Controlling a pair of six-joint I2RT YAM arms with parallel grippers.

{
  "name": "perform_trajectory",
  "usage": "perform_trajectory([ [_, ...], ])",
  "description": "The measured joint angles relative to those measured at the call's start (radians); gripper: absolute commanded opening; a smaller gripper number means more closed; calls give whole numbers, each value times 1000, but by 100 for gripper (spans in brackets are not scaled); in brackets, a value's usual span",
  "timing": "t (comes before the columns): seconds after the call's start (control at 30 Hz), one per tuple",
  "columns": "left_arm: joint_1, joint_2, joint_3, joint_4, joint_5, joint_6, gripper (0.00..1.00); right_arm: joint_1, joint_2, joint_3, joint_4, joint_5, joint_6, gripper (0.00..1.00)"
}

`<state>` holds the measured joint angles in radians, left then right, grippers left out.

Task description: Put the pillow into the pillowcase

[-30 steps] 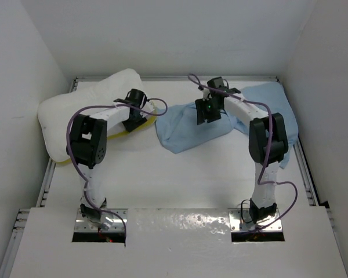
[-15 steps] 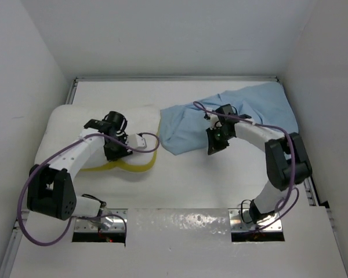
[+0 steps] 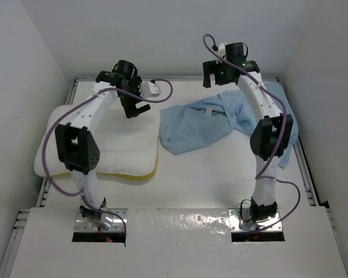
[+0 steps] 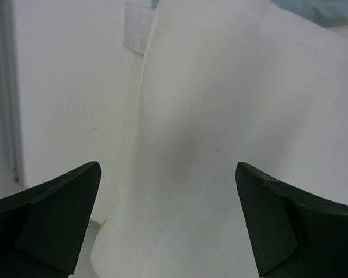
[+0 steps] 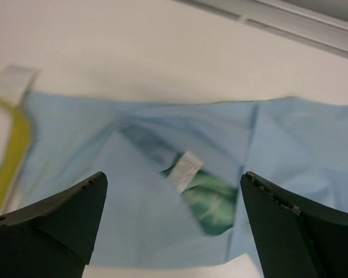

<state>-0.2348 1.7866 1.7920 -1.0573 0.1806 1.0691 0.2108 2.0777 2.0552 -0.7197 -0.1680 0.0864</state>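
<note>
Both sets of fingers are spread wide with nothing in them, over the far side of the table (image 3: 209, 174). The left fingers (image 4: 58, 197) hang above the pillow (image 3: 104, 147), which lies flat on the left with its long side running left-right. The right fingers (image 5: 58, 208) hang over the crumpled pillowcase (image 3: 191, 127) just beside it, so each arm's nearest its own piece.

No text, brand, number or sign can be read in any view. A small white sewn-in tag (image 5: 187, 169) lies on the pillowcase (image 5: 133, 231). A second white tag (image 4: 138, 26) hangs at a corner of the pillow (image 4: 220, 145). Both look blank or too blurred to read.
</note>
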Motion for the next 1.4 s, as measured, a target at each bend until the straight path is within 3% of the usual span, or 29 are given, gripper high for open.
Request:
perform_trajectory([
  [0.1, 23, 204, 106, -20, 11, 4, 100, -44, 126, 87, 41, 74, -4, 99],
  [0.2, 56, 454, 326, -101, 32, 19, 100, -81, 212, 53, 98, 123, -2, 99],
  [0.27, 69, 549, 391, -126, 40, 22, 100, -93, 262, 26, 130, 150, 8, 98],
  [0.37, 79, 568, 349, -112, 35, 23, 100, -97, 348, 31, 175, 182, 19, 81],
  [0.43, 79, 544, 293, -67, 15, 24, 100, -95, 408, 48, 200, 201, 32, 63],
  [0.47, 77, 537, 275, -50, 4, 26, 100, -92, 427, 48, 209, 210, 36, 51],
  [0.5, 72, 526, 244, -21, -15, 27, 100, -90, 440, 44, 222, 209, 56, 25],
  [0.57, 62, 517, 196, 16, -49, 29, 100, -90, 435, 29, 252, 239, 57, 10],
  [0.63, 55, 515, 155, 47, -79, 29, 92, -87, 418, -10, 286, 257, 68, 0],
  [0.67, 53, 515, 141, 56, -87, 28, 64, -86, 409, -30, 298, 264, 70, 0],
  [0.7, 53, 512, 129, 62, -90, 21, 44, -85, 401, -40, 300, 269, 71, 0],
  [0.73, 53, 509, 122, 56, -83, 19, 0, -84, 393, -49, 297, 271, 70, 0],
  [0.9, 58, 475, 92, 63, -53, -17, 0, -82, 299, -127, 265, 272, 61, 0],
  [1.2, 68, 243, 48, 5, 87, -143, 0, -45, -171, -410, 303, 273, 142, 0],
  [1.3, 23, 143, 60, -22, 100, -159, 0, -19, -270, -479, 363, 274, 185, 0],
  [1.4, -90, 74, 70, -32, 122, -179, 0, 18, -297, -512, 391, 277, 204, 0],
])
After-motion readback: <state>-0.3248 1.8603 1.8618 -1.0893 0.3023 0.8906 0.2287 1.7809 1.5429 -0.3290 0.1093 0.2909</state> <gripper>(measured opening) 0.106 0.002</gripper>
